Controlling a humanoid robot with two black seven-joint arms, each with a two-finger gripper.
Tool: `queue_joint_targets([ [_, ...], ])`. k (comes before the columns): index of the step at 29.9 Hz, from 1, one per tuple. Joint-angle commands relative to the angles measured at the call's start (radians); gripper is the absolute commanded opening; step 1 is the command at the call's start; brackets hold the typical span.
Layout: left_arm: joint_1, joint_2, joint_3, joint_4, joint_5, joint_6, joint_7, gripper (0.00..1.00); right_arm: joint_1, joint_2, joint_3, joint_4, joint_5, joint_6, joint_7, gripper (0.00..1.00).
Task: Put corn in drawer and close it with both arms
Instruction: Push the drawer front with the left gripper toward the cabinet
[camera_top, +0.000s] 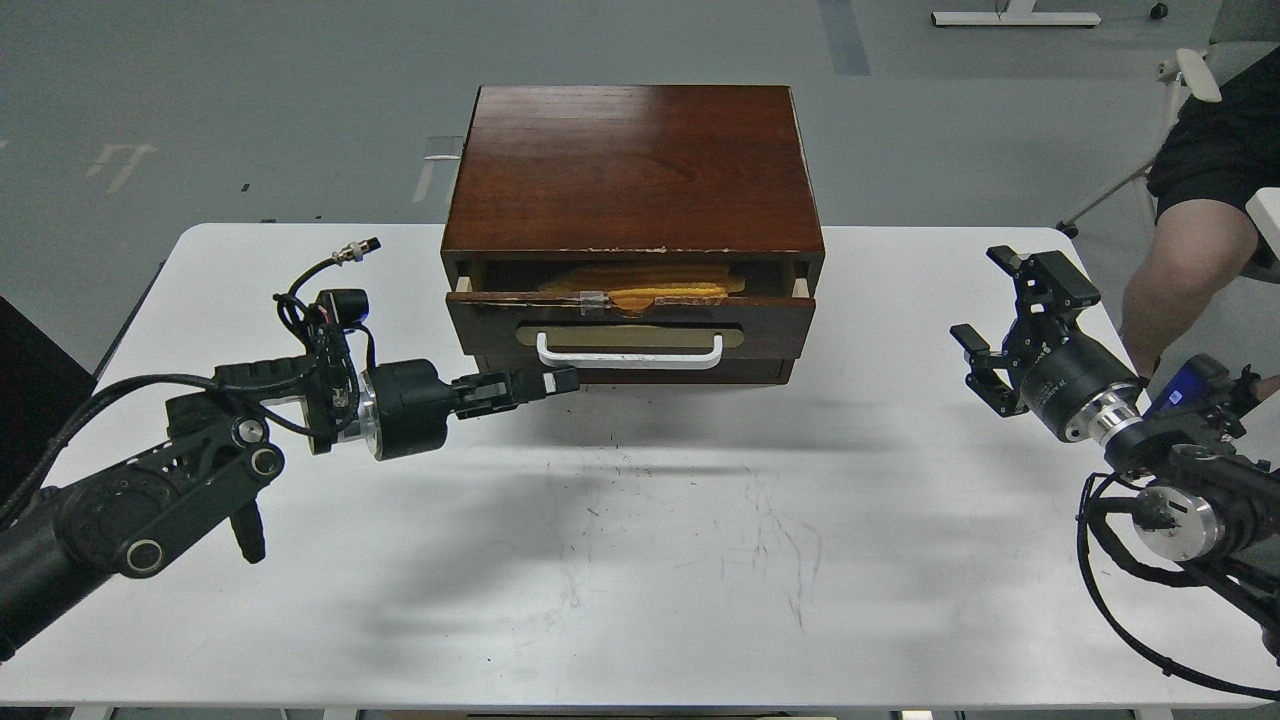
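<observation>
Just past our left gripper (560, 381) (fingers pinched together, empty), the drawer (630, 325) sits nearly closed with the corn (668, 294) inside; our right gripper (1000, 310) waits wide open, holding nothing.

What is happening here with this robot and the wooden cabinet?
The corn already lies inside the drawer, which is only slightly open. The left end effector, fingers together, points at the drawer front near the white handle. The right end effector is open and apart from the cabinet, holding nothing. Closing is not yet done.
</observation>
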Motion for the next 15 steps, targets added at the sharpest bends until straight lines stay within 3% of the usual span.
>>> queue_joint_targets([
  [1, -0.018, -0.018, 0.004, 0.024, 0.000, -0.001, 0.000, 0.00, 0.000, -0.001, 0.002, -0.001, 0.000, 0.000, 0.000, 1.00],
  [15, -0.075, -0.058, 0.007, 0.106, 0.000, -0.001, 0.000, 0.00, -0.002, -0.001, 0.003, -0.001, 0.000, -0.002, 0.000, 1.00],
])
